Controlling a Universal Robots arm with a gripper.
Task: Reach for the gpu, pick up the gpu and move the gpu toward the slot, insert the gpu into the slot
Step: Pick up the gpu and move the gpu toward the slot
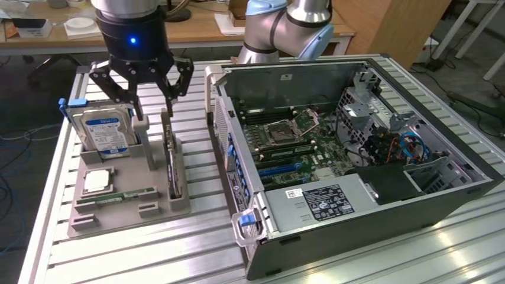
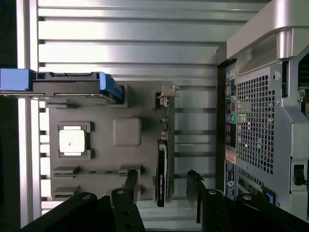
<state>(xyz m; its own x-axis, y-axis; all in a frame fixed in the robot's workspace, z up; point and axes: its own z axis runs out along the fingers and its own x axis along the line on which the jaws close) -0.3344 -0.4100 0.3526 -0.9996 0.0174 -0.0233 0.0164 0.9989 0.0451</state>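
The gpu stands on its long edge in a groove of the grey holder, right under the gripper, which is spread wide and holds nothing; seen from the wrist, the card sits between the two fingers, clear of both. The holder rests on a ribbed aluminium counter; to the exterior view's right lies an open computer case with the slot on its green motherboard, well apart; wooden desks stand behind. The card is thin and black, with a silvery bracket at one end.
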